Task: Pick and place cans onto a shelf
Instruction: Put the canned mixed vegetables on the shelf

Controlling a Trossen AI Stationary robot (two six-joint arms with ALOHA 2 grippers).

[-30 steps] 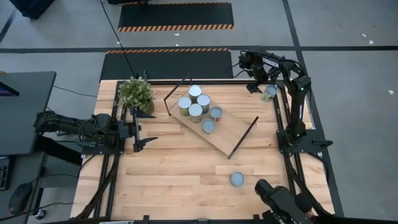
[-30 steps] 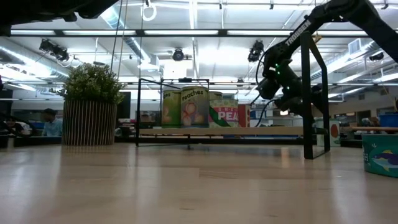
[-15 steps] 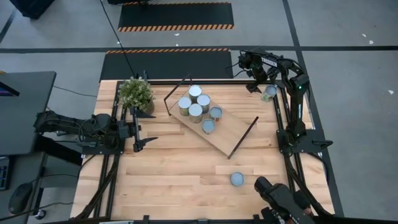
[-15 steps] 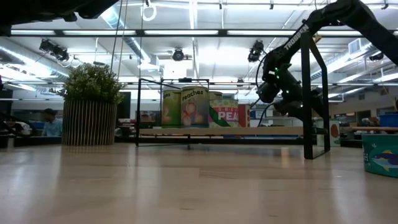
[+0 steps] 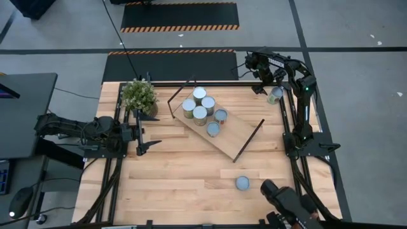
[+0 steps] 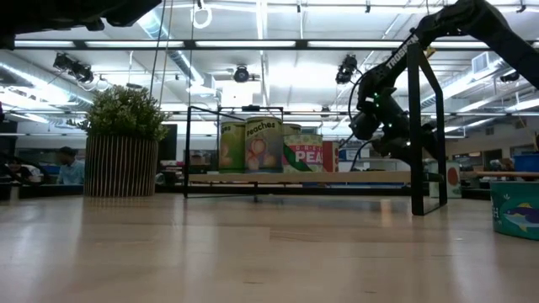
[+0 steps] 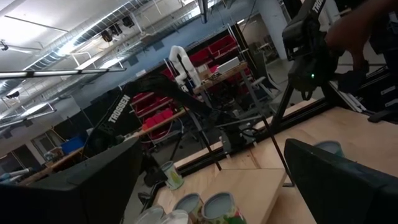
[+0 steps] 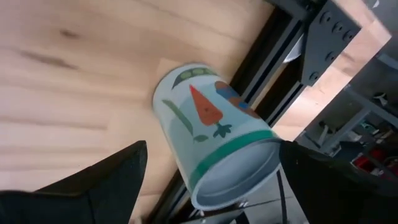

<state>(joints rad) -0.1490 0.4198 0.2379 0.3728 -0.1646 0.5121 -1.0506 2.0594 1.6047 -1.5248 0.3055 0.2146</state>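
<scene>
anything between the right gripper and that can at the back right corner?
Nothing visible. The right gripper is open, with the can directly ahead between its fingers. From above, the gripper sits right beside the can with nothing between them.

The wooden table (image 5: 178,184) carries the shelf (image 5: 238,137) (six cans (image 5: 200,112) on it), a potted plant (image 5: 140,95) and two loose cans.
</scene>
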